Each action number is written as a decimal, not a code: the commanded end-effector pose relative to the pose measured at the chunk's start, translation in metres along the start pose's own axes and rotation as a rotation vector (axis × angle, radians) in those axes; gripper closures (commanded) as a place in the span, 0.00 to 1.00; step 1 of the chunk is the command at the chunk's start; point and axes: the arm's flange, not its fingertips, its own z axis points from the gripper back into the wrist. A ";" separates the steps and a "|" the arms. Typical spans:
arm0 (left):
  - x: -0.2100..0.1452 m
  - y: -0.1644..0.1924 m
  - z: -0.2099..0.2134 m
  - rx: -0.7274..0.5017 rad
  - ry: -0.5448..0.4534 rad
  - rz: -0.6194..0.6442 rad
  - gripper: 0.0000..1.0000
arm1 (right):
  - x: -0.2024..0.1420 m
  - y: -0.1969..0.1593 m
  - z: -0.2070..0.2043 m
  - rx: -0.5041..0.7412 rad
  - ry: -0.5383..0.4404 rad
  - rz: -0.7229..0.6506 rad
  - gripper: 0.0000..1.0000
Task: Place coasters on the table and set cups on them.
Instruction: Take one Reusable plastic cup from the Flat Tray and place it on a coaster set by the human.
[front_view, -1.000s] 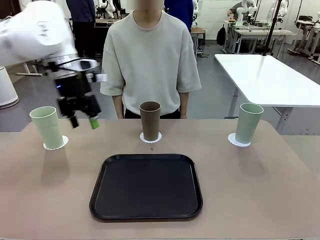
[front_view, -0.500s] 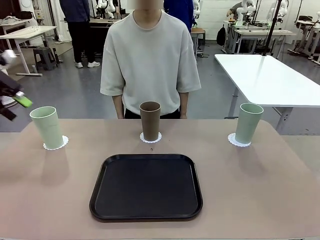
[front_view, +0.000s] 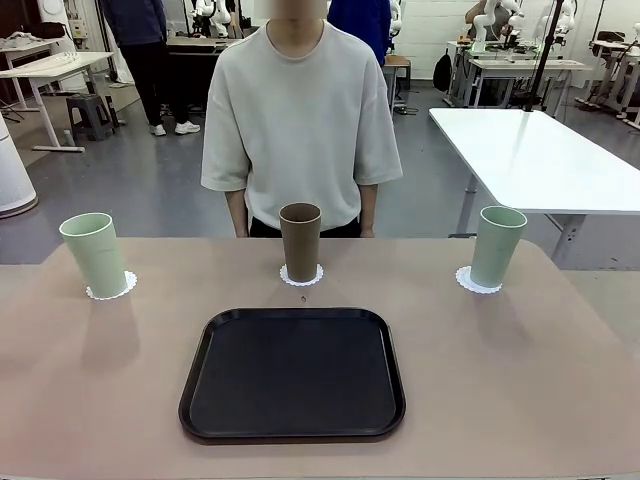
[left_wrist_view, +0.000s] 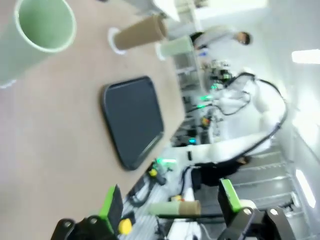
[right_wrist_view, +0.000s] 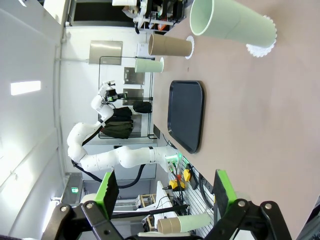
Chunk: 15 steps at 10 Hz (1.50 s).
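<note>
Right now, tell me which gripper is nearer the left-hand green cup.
Left. The left gripper hangs open with that green cup close ahead; from the right gripper, open, it stands farthest.

Both tools (left_wrist_view: 170, 205) (right_wrist_view: 165, 192) wide open, empty.

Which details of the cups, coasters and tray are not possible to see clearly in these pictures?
- Front view: each coaster is mostly covered by its cup; only the lacy rim shows.
- Front view: the bottom inside the brown cup is hidden by its own wall.
- Left wrist view: motion blur smears the tray; the near green cup is cut by the picture edge.
- Right wrist view: the far green cup is too small for detail.
</note>
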 end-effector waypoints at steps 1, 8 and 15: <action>-0.007 0.024 0.013 -0.136 0.010 -0.015 0.00 | 0.001 0.001 -0.001 -0.002 -0.006 0.004 0.00; -0.022 0.033 0.021 -0.142 -0.011 0.021 0.00 | 0.001 0.001 -0.001 -0.002 -0.006 0.004 0.00; -0.022 0.033 0.021 -0.142 -0.011 0.021 0.00 | 0.001 0.001 -0.001 -0.002 -0.006 0.004 0.00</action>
